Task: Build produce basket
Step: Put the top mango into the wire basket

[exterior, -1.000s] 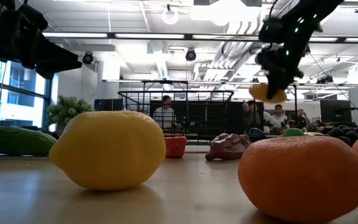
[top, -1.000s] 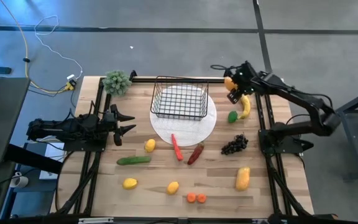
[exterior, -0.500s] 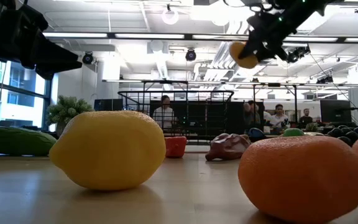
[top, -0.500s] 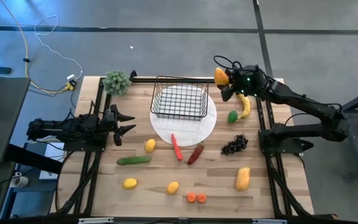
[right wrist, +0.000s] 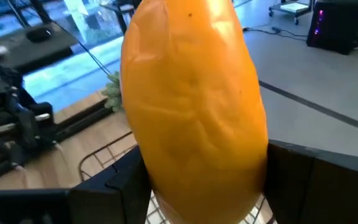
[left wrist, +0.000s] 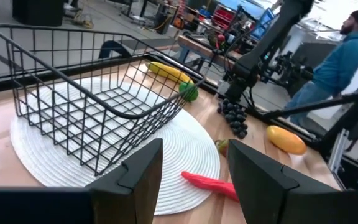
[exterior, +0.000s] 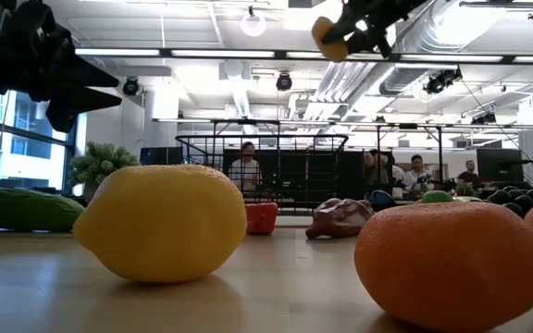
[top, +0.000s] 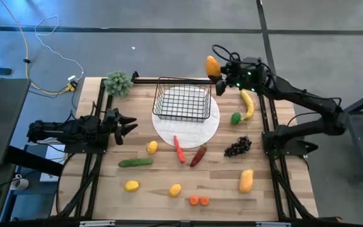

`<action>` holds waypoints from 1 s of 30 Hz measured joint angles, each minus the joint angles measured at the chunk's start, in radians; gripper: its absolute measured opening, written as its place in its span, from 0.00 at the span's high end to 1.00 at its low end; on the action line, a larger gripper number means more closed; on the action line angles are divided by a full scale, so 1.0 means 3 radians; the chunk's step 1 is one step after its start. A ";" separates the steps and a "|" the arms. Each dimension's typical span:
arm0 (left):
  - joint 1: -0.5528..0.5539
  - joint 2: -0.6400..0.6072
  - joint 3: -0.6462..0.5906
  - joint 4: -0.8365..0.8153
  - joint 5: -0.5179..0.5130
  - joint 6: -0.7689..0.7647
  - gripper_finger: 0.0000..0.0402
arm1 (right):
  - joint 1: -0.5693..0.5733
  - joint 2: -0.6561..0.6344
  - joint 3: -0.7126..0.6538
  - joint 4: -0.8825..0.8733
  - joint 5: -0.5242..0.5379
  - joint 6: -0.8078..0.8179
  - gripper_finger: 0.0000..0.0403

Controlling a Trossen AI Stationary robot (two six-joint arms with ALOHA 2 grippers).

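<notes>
My right gripper [top: 222, 70] is shut on an orange mango [top: 213, 65] and holds it high in the air just off the far right corner of the black wire basket [top: 182, 103]. In the low view the mango [exterior: 329, 35] shows near the ceiling line. The basket stands by its bottom on a round white mat [top: 169, 130]. My left gripper [top: 126, 124] waits open at the table's left side, pointing at the basket [left wrist: 92, 106]. A banana [top: 247, 104], grapes [top: 237, 147], a chilli [top: 179, 149] and a cucumber [top: 135, 162] lie on the table. My right gripper pinches the mango [right wrist: 194, 106] between its two fingers [right wrist: 114, 186], which sit on the two flanks of its near end [right wrist: 166, 186]. The fingers reach level from the table's right. The mango sticks out past the fingertips, lifted clear of everything.
A second mango [top: 246, 180], lemons [top: 152, 147] [top: 132, 186] [top: 175, 190], two small oranges, a green lime [top: 236, 117] and a dark red piece [top: 198, 156] lie on the wood. A green plant [top: 118, 82] stands at the far left corner. People show in the room behind.
My right gripper has risen and travelled toward the table's left, from above the banana to the basket's far right corner, carrying the mango along, shut on it throughout.
</notes>
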 joint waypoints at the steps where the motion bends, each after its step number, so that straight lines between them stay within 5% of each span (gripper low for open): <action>1: 0.0000 0.0001 0.0000 0.0000 0.0001 0.0001 0.58 | -0.0002 0.0066 0.0068 -0.0057 0.0007 -0.0004 0.47; 30: 0.0000 0.0000 0.0000 0.0251 0.0027 -0.0150 0.58 | 0.0173 0.1440 0.0374 -0.0595 -0.0061 0.0021 0.44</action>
